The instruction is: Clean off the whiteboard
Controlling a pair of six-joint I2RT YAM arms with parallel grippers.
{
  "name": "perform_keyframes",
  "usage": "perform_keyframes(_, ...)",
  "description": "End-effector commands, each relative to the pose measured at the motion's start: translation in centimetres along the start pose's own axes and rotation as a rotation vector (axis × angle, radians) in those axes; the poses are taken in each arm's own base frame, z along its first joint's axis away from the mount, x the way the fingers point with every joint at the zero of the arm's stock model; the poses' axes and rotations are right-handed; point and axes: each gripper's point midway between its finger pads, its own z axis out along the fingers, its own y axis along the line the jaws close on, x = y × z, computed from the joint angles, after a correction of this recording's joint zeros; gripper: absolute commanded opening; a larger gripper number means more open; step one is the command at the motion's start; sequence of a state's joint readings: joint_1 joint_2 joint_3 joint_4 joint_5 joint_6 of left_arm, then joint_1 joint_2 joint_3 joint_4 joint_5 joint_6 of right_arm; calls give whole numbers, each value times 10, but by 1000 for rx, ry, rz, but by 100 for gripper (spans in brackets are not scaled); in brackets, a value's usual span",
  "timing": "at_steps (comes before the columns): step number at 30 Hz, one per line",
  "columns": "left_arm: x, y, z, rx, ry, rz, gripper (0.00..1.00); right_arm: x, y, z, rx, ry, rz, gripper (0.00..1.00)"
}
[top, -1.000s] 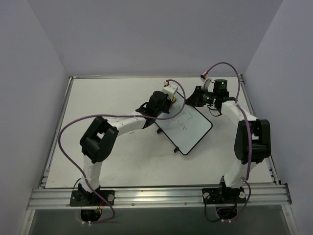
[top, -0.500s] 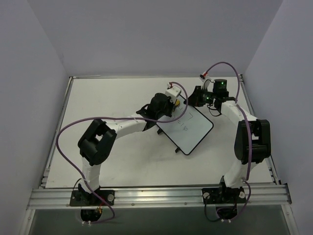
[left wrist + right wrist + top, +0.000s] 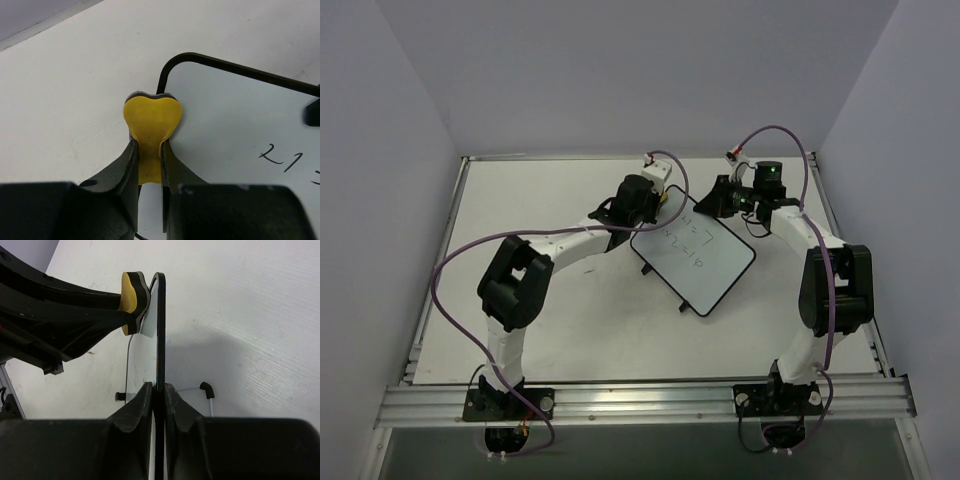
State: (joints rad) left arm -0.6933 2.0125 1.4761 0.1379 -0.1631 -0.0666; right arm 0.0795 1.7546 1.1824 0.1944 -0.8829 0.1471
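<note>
- The left gripper (image 3: 148, 150), jaws nearly closed on a yellow heart-shaped eraser (image 3: 151, 117), has slid to the whiteboard's (image 3: 235, 100) far corner.
- The right gripper (image 3: 159, 390) clamps the board's edge, right of centre on the table (image 3: 540, 310).
- Newly uncovered handwriting (image 3: 280, 160) means erasing is unfinished.

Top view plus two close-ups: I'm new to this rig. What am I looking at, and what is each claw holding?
The top view looks down on two robot arms bolted at the near edge of a white table. The other two pictures come from a camera on each wrist. In the middle is a small whiteboard with dark handwriting on it. The left gripper pinches a yellow heart-shaped eraser at the board's corner. The right gripper clamps the board's edge.
</note>
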Motion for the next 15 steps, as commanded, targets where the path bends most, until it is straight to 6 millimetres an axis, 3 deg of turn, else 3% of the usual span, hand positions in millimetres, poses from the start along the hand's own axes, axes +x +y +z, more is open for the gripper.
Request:
perform_keyframes(1,-10,-18,-2,47,-44,21,2,-6,22,0,-46,3,-81,0)
perform_keyframes(5,-14,-47,-13,114,-90,40,2,-5,22,0,-46,5,-80,0)
perform_keyframes(11,13,-86,-21,204,-89,15,2,-6,23,0,-46,2,-81,0)
perform_keyframes(12,27,-94,-25,229,-71,14,2,-7,23,0,-45,1,-84,0)
perform_keyframes(15,29,-110,-32,255,-92,11,2,-6,23,0,-46,2,-84,0)
